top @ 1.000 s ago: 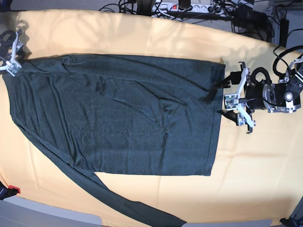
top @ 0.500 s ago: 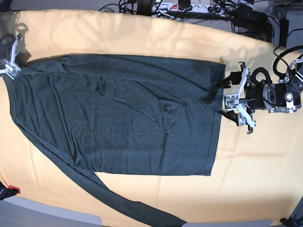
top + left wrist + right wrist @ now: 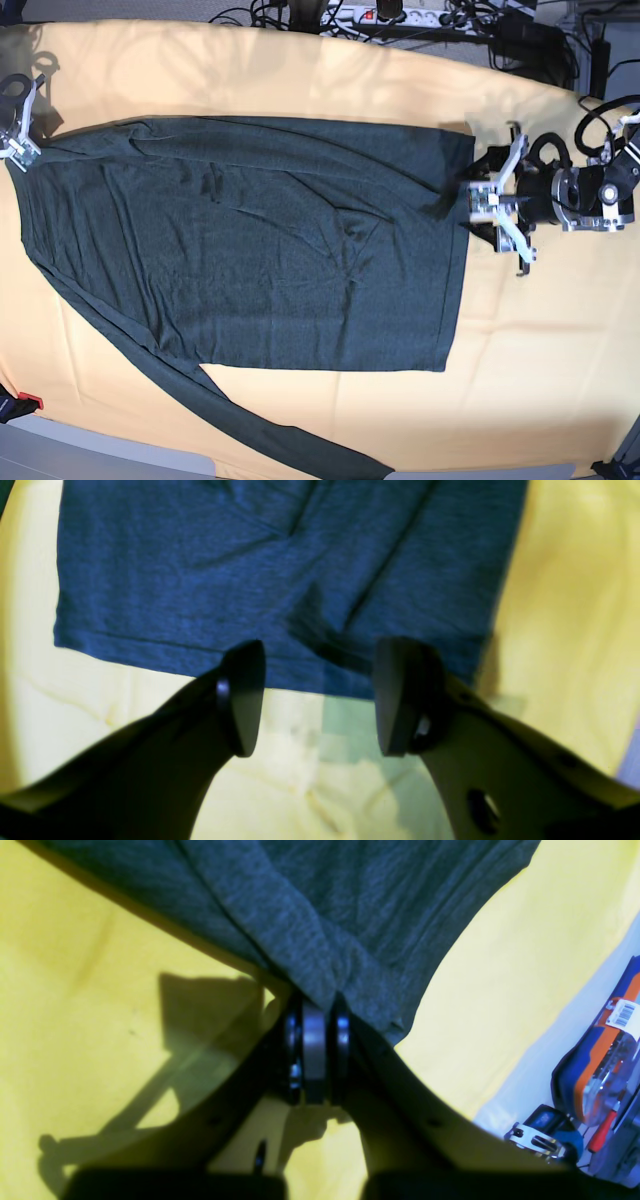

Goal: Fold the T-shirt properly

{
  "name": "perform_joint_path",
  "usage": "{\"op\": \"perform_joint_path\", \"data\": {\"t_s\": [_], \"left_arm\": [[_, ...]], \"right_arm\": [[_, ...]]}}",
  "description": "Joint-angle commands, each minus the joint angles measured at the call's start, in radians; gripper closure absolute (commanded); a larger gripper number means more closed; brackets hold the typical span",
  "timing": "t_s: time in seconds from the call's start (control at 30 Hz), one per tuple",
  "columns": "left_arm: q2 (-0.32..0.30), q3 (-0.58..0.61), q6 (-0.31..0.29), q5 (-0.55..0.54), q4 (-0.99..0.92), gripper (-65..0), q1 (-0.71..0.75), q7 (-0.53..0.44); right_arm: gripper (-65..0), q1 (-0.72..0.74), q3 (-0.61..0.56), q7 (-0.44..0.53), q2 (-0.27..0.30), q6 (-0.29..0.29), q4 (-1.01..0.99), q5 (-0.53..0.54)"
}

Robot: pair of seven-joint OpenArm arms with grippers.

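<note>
A dark charcoal-green heathered knit T-shirt lies spread and softly wrinkled on a pale yellow-orange cloth, one long sleeve trailing toward the near edge. The right gripper is clamped on a bunched corner at far left. The left gripper hovers with jaws apart over the hemmed right edge.

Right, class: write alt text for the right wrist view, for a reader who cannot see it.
The right gripper is shut on a bunched edge of the dark charcoal-green heathered knit T-shirt, which spreads away across the pale yellow-orange cloth covering the table. Blue and orange tool packaging sits off the cloth at the far right.
</note>
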Motion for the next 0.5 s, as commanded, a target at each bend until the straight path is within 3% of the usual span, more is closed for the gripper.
{"op": "perform_joint_path", "data": {"t_s": [0.0,0.17,0.3,0.47], "left_arm": [[-0.034,0.018,-0.001,0.045,0.028,-34.0,-0.017,-0.008],[-0.095,0.206,-0.001,0.248,0.060,-36.1,-0.017,-0.084],[-0.096,0.267,-0.001,0.261,0.060,-40.6,-0.017,-0.100],[-0.075,0.282,-0.001,0.300,0.056,-40.6,-0.016,-0.114]], "right_arm": [[0.0,0.003,0.011,0.003,0.023,-0.012,0.006,0.002],[0.0,0.003,0.011,0.004,0.024,-0.016,0.006,0.002],[0.0,0.003,0.011,0.003,0.023,-0.016,0.007,0.002],[0.0,0.003,0.011,-0.023,0.023,-0.016,0.007,0.003]]}}
